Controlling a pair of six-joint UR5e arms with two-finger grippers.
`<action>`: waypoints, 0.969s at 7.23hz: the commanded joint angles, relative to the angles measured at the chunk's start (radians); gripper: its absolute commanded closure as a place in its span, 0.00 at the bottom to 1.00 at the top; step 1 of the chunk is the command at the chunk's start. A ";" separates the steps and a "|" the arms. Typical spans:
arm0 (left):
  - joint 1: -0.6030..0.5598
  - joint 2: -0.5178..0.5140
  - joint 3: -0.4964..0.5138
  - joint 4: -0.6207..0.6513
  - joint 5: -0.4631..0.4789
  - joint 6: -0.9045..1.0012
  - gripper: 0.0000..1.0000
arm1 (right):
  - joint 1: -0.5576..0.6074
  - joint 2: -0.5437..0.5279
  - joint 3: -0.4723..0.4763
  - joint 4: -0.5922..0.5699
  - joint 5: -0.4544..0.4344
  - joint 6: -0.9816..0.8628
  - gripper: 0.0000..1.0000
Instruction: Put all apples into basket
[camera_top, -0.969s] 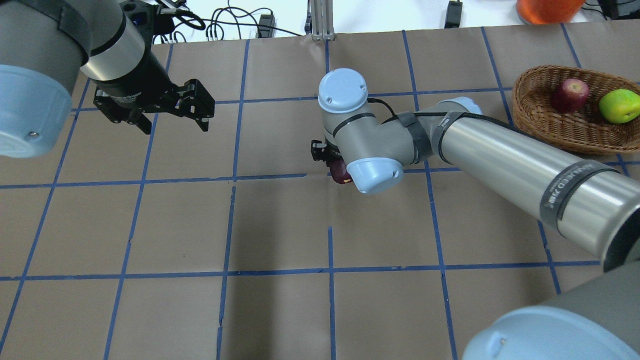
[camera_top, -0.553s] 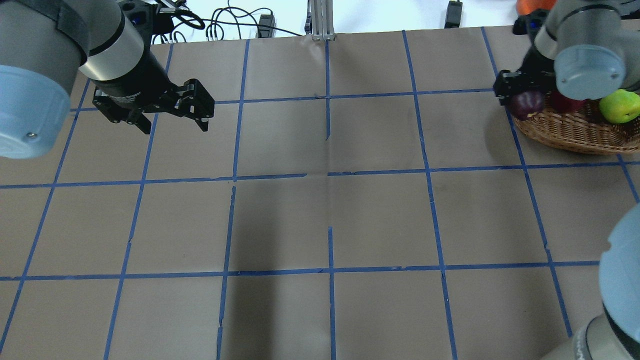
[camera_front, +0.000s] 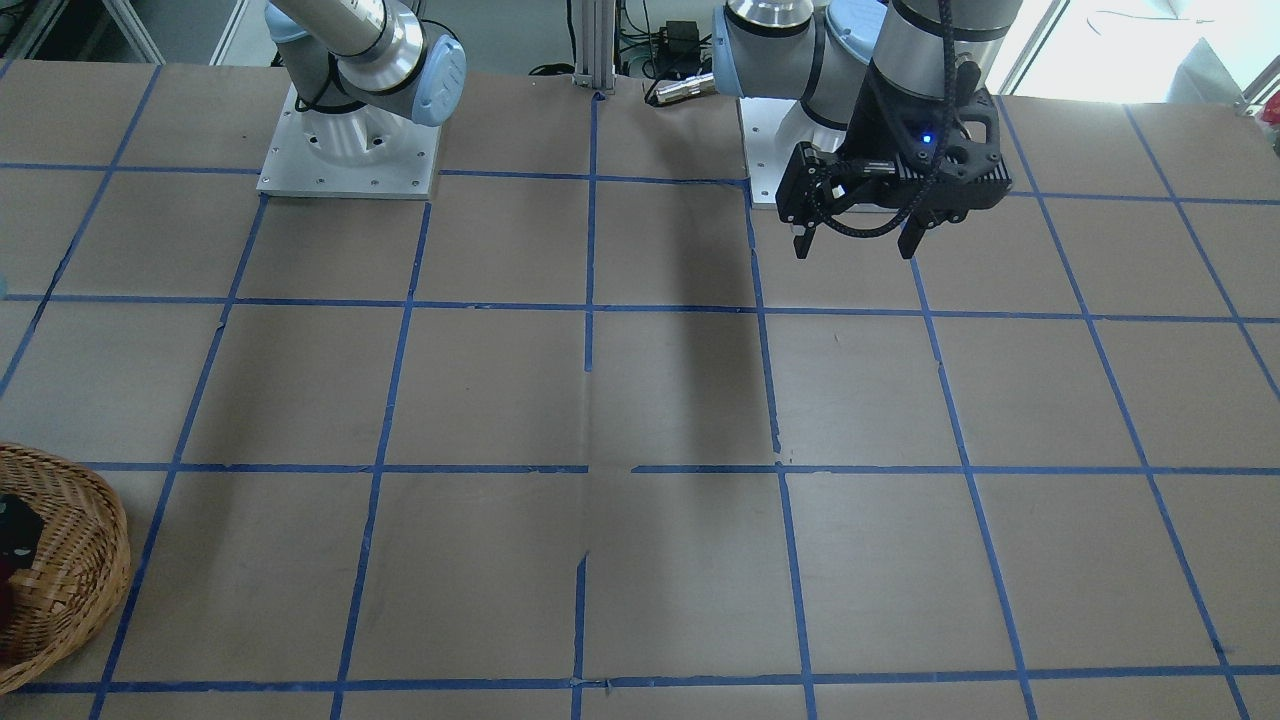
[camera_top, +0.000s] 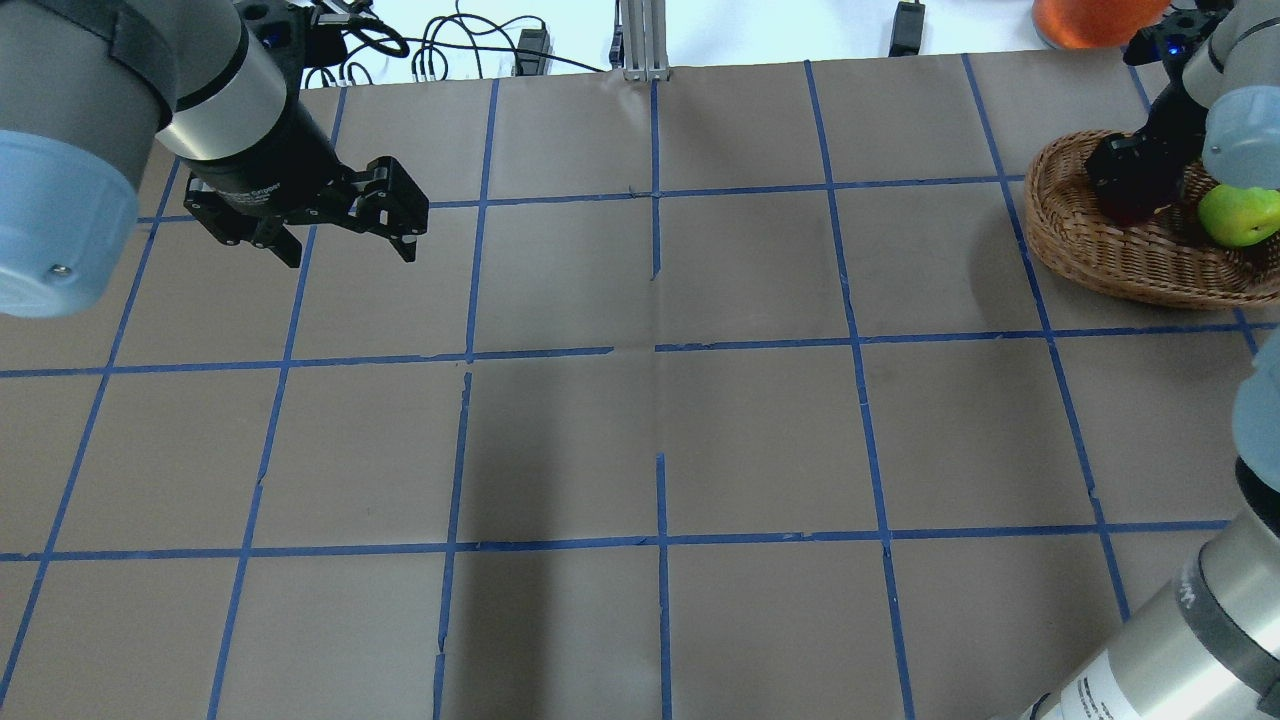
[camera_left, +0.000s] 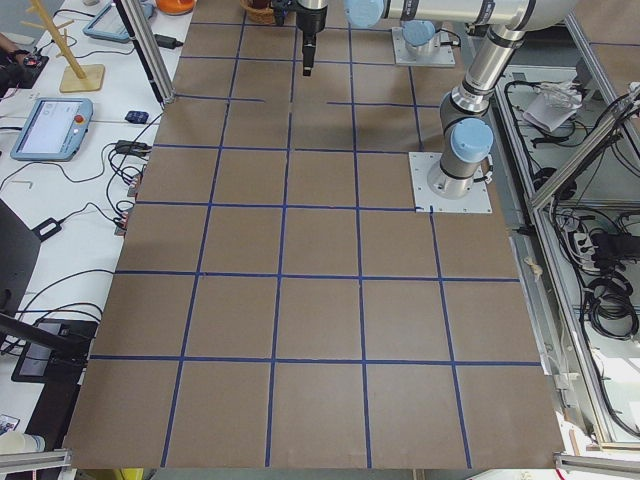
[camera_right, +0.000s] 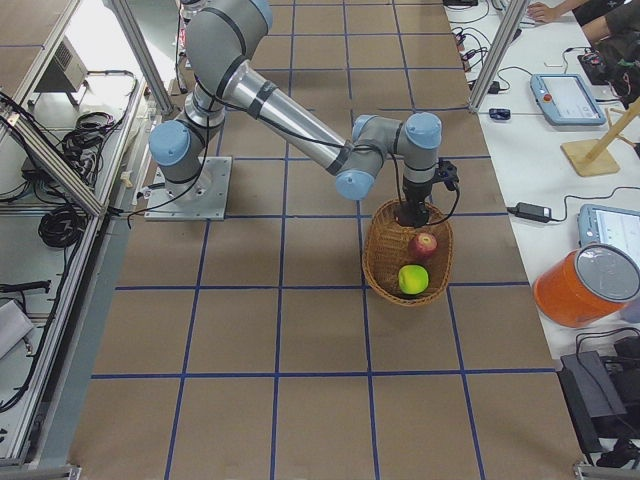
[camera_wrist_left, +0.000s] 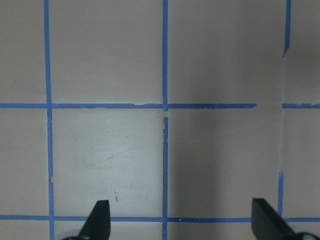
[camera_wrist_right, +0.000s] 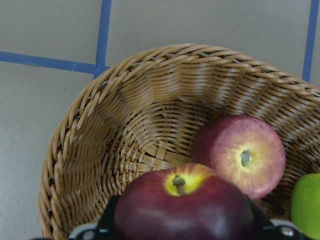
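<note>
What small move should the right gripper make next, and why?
Probably open the right gripper: it holds the maroon apple over the basket, beside the red apple and green apple already inside, so releasing should finish the task.

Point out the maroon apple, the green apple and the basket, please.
maroon apple (camera_wrist_right: 182, 212): right wrist view, middle of its dark skin below the stem.
green apple (camera_top: 1236, 215): overhead view, middle of its visible side.
basket (camera_top: 1090, 262): overhead view, woven wall on its near-left side.
</note>
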 joint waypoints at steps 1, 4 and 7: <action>0.000 0.007 -0.003 -0.006 0.000 0.000 0.00 | 0.000 0.012 -0.010 0.000 0.028 0.058 0.00; 0.000 0.007 -0.003 -0.009 0.002 0.000 0.00 | 0.081 -0.101 -0.108 0.270 0.024 0.251 0.00; 0.000 0.007 -0.004 -0.011 0.002 0.000 0.00 | 0.433 -0.348 -0.052 0.552 0.025 0.642 0.00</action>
